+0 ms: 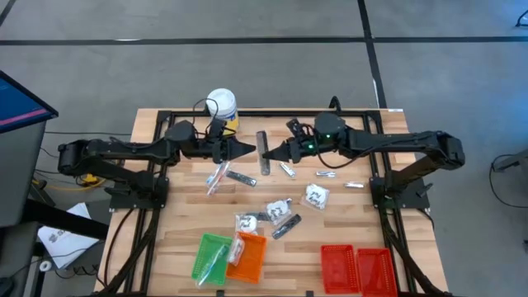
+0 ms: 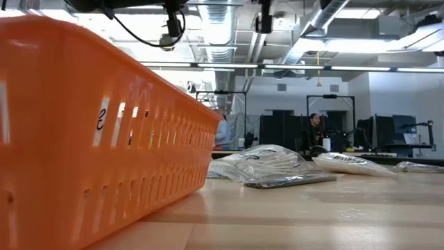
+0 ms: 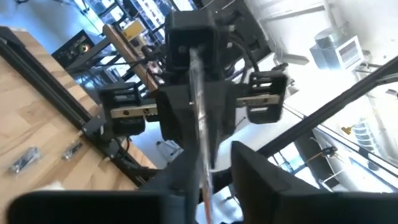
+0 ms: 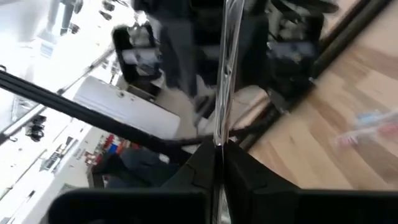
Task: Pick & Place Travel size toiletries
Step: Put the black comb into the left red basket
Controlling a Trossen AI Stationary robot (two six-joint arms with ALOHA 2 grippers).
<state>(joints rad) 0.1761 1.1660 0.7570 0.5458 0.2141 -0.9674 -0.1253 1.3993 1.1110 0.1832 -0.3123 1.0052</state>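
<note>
I have both arms raised over the far middle of the table (image 1: 330,247), and between them hangs one slim grey stick (image 1: 263,153), a long narrow toiletry piece standing roughly along the near-far line. My right gripper (image 1: 274,154) has its jaws pressed together on the stick; the right wrist view shows the stick (image 4: 222,81) running straight out from between my dark fingers (image 4: 249,171). My left gripper (image 1: 250,149) faces it from the other side, and in the left wrist view the same stick (image 3: 200,112) lies between my left fingers (image 3: 258,171), which look partly spread and seem to be letting go. I judge this to be a handover, left to right.

To do it well, I should keep the right pinch firm and hold that arm motionless until the left jaws are fully clear of the stick. Then I would draw the left arm straight back toward its own side, not sideways, so it does not drag or twist the piece. Only after that should the right arm carry it toward the trays at the near edge: the green tray (image 1: 210,256), the orange tray (image 1: 251,256) and the red trays (image 1: 356,268).

The remaining toiletries, the white packets (image 1: 317,195), the dark tubes (image 1: 285,224) and the pink-tinted stick (image 1: 217,177), lie scattered mid-table beneath us. The white-lidded tub (image 1: 222,106) stands at the far edge.
</note>
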